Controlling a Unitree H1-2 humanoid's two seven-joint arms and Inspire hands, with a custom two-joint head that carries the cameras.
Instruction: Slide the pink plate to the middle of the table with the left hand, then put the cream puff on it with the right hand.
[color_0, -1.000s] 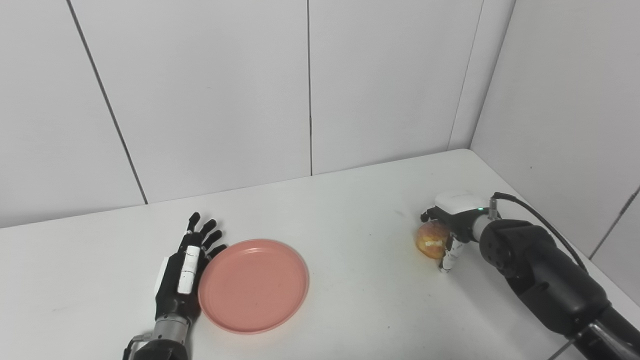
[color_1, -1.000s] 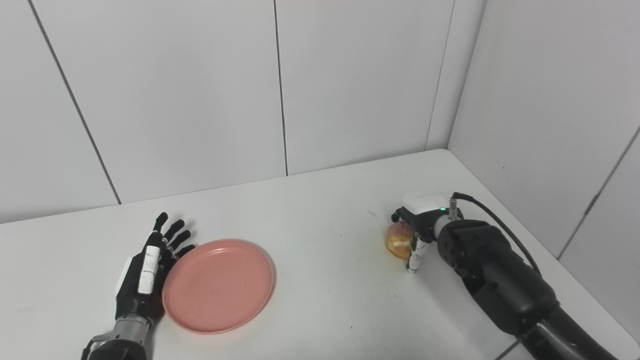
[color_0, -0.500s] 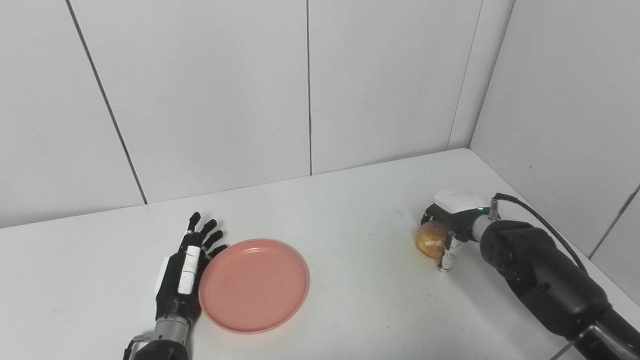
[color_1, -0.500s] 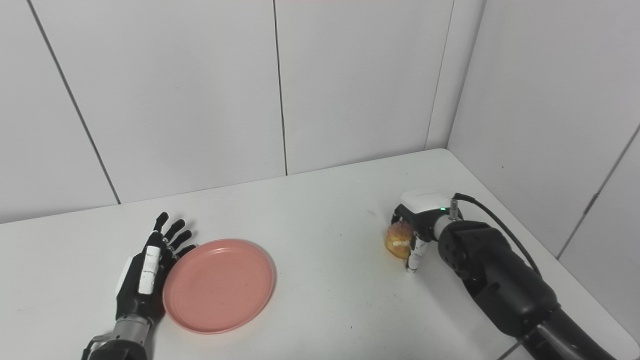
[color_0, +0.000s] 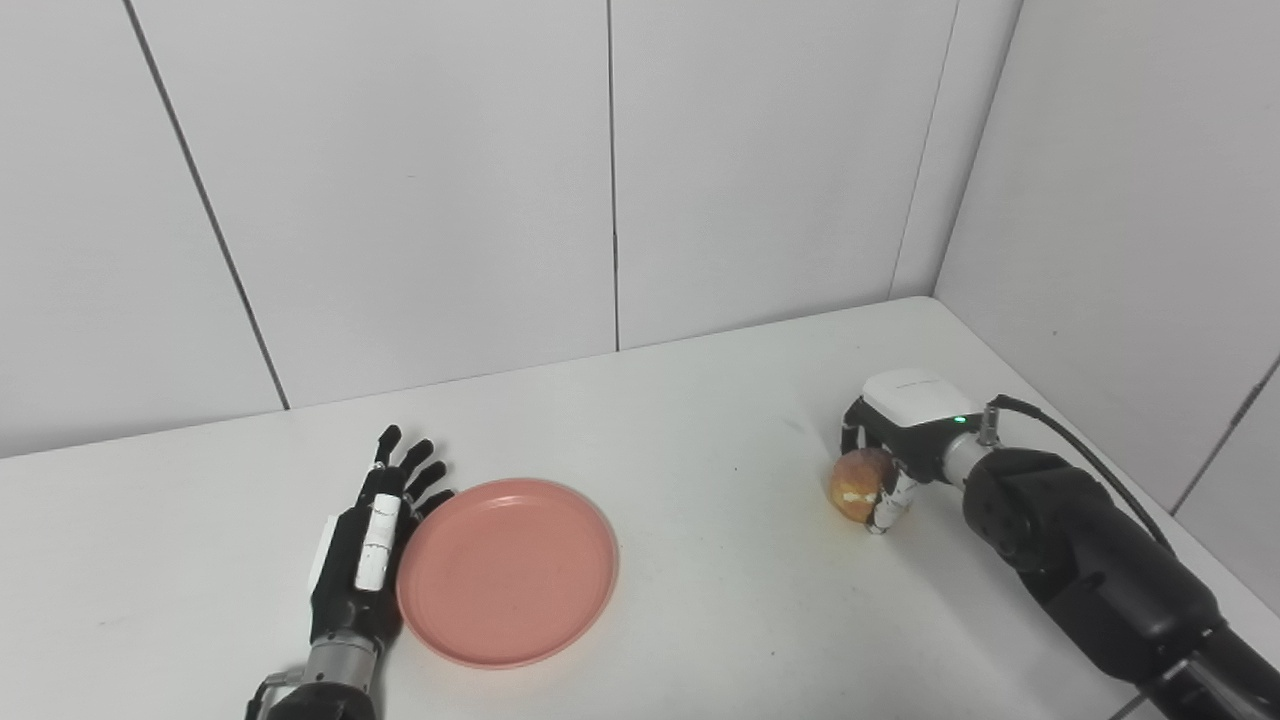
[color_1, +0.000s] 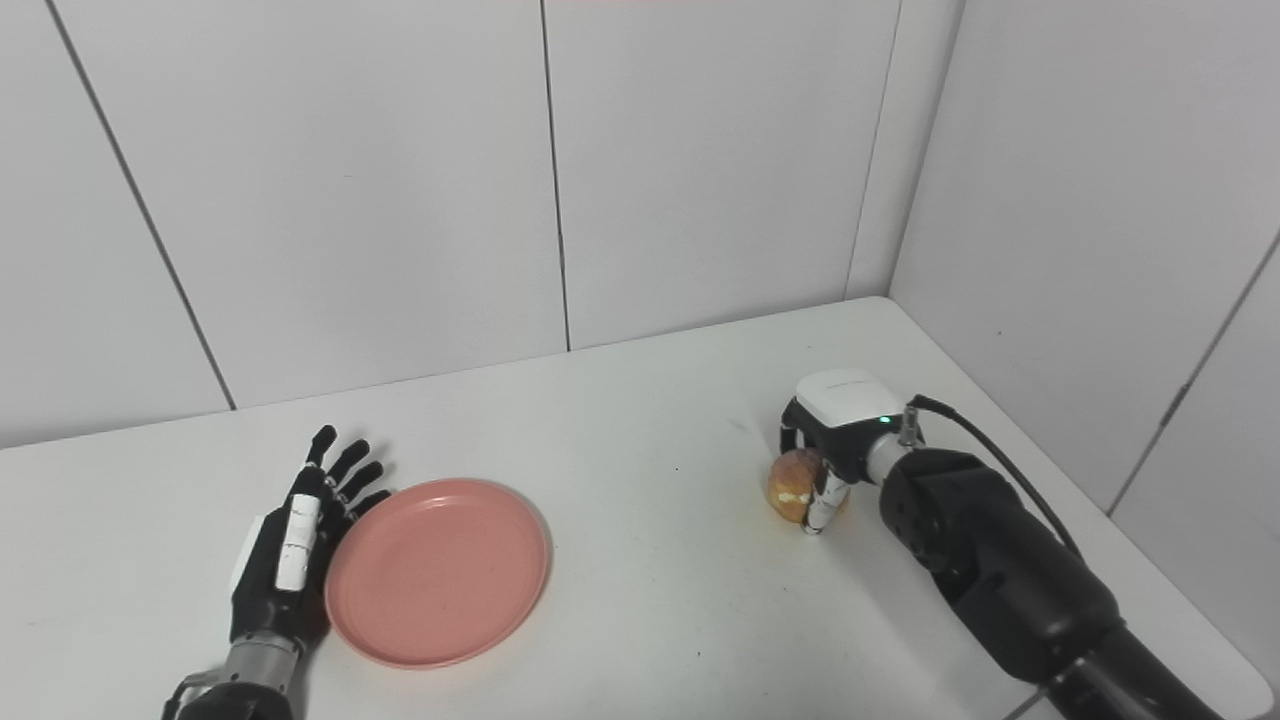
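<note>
No brand, label or writing can be read on anything here. The pink plate (color_0: 507, 570) is a round, shallow, smooth matte dish with a low raised rim, lying flat on the white table (color_0: 700, 620) nearer its left front than its middle. The left hand (color_0: 368, 545), black with a white strip along one finger, lies flat with its fingers straight and spread, holding nothing, its inner edge touching the plate's left rim. The cream puff (color_1: 793, 485), a rounded golden-brown pastry with a pale cream seam, sits toward the table's right edge. The right hand (color_1: 830, 450), black with a glossy white back plate and a small green light, is curled around the puff, thumb at its front.
</note>
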